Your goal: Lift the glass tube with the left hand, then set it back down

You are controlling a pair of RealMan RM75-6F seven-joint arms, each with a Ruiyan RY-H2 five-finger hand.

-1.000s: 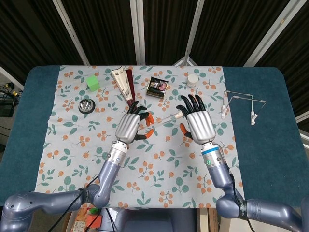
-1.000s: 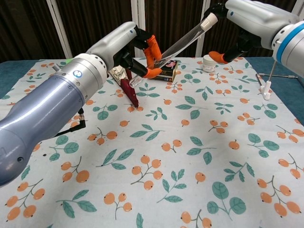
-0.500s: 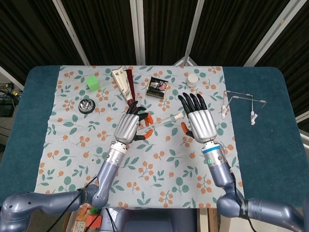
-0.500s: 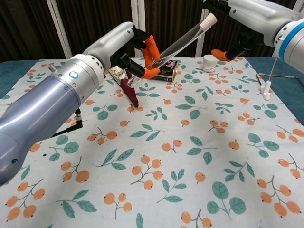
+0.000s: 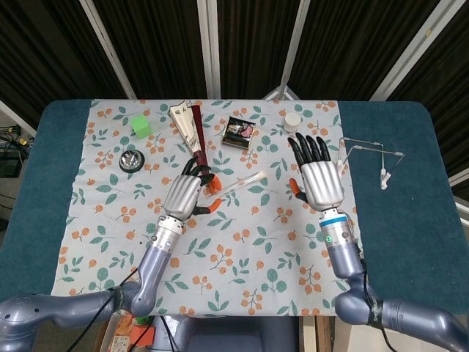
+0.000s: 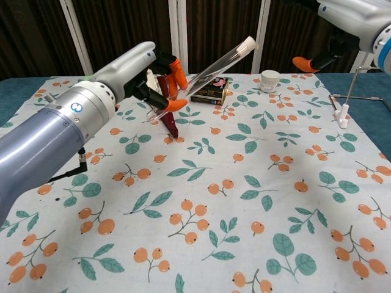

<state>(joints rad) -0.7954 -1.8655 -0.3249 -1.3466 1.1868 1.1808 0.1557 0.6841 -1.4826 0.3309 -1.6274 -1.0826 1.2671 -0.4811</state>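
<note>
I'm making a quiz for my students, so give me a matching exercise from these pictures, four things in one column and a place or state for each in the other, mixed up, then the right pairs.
Things:
1. glass tube
2. green block
3. white jar
4. right hand

Places or states:
A. fingers spread, holding nothing
B. held tilted in the left hand, capped end highest
C. on the cloth near the far left corner
D. on the cloth at the far edge, right of the small dark box

Pairs: 1-B, 2-C, 3-D, 4-A
</note>
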